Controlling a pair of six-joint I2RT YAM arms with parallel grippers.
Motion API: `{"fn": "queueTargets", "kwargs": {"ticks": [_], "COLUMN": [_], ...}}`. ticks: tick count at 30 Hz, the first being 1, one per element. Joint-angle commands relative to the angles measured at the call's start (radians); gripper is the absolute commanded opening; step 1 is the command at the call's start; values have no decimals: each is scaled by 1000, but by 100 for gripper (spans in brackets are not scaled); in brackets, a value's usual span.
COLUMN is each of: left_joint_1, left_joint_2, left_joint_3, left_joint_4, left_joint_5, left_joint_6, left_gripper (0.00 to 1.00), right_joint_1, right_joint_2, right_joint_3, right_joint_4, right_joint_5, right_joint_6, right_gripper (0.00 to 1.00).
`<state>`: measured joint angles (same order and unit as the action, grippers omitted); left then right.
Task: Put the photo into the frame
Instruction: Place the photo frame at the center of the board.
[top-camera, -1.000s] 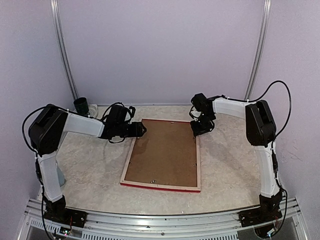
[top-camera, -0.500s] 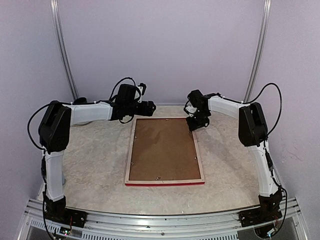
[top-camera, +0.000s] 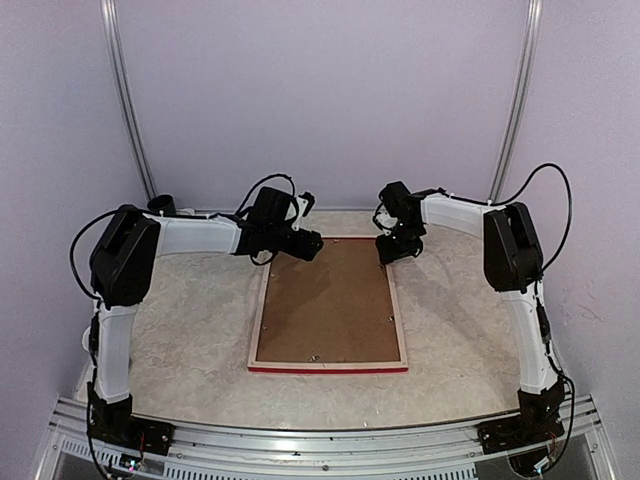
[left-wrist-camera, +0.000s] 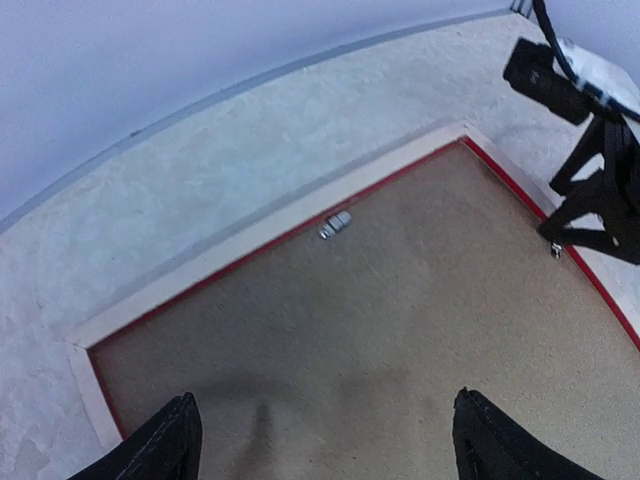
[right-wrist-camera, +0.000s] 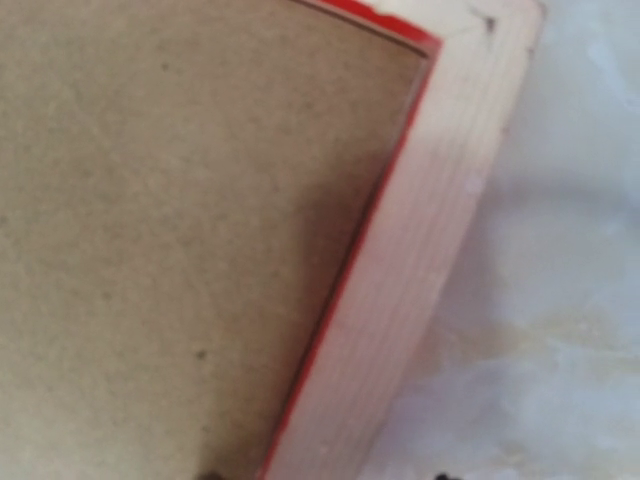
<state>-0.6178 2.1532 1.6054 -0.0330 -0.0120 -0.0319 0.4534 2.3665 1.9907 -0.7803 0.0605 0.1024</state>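
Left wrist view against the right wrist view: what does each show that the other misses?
Only the left wrist: the left gripper, jaws open, above the backing board; a small metal clip by the far rail of the frame; the right gripper at the frame's right rail; and the wall. Only the right wrist: a close look at one frame corner and the wood grain of its rail. Both: the brown backing board, the frame's pale back with its red inner edge, and the table.
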Motion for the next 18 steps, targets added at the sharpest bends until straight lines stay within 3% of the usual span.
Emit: {"fn": "queueTargets", "kwargs": {"ticks": [1,8,14,18], "left_joint_1": [-67,-87,-110,-164], "left_joint_2": [-49,-8,28,-36], "left_joint_3": [-46,-30,-16,-137], "left_joint_4": [5,-30,-66,-18], "left_joint_5": [4,159,176,221], "left_joint_6": [14,-44,-53,22], "left_gripper": [83,69,66,69], "right_joint_1": [-5,-5,-4,-4], "right_joint_2": [-41,-36,-42,-40], "right_joint_3": [-17,-18,-27,-36], "right_joint_4": [-31,-29,-25,-20], "right_joint_5": [28,15,1,-11], "right_joint_6": [5,4,9,8], "right_gripper": [49,52,53,54]}}
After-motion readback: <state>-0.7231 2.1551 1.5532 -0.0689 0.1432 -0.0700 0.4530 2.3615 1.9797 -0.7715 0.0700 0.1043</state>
